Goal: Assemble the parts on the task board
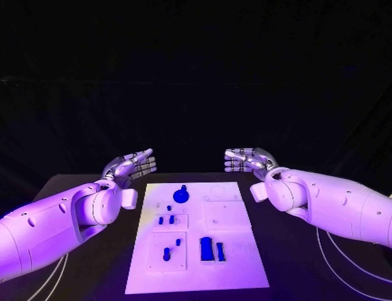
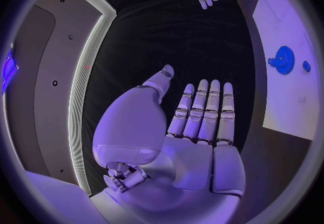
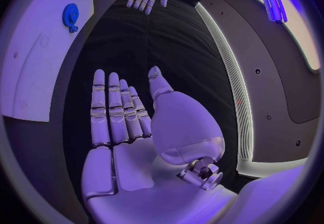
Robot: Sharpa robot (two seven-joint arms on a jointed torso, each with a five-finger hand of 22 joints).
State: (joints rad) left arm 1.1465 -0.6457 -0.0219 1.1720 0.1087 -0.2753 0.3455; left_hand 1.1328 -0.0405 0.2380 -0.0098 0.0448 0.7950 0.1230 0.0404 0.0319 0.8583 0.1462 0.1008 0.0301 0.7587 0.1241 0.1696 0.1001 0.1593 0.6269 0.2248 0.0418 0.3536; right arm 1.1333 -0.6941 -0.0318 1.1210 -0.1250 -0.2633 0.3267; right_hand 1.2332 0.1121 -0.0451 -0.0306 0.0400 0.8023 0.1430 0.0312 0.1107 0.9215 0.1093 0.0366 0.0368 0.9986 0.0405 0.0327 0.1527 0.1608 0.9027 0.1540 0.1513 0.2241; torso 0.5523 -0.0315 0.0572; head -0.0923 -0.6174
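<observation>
The white task board [image 1: 236,251] lies in the middle of the black table. On it are a blue gear [image 1: 181,195] near the far end, small blue pegs [image 1: 168,219] in the middle left, a peg [image 1: 167,253] lower left, and two upright blue blocks [image 1: 207,249] near the front. My left hand [image 1: 132,165] hovers past the board's far left corner, fingers straight and apart, holding nothing. My right hand [image 1: 246,160] hovers past the far right corner, likewise flat and empty. The gear [image 2: 283,60] and board [image 2: 294,94] show in the left wrist view, and the gear [image 3: 69,17] in the right wrist view.
Black table surface [image 1: 96,263] runs along both sides of the board. Thin cables [image 1: 340,257] lie on the table under my right arm. The far table edge [image 1: 196,174] lies just beyond the hands.
</observation>
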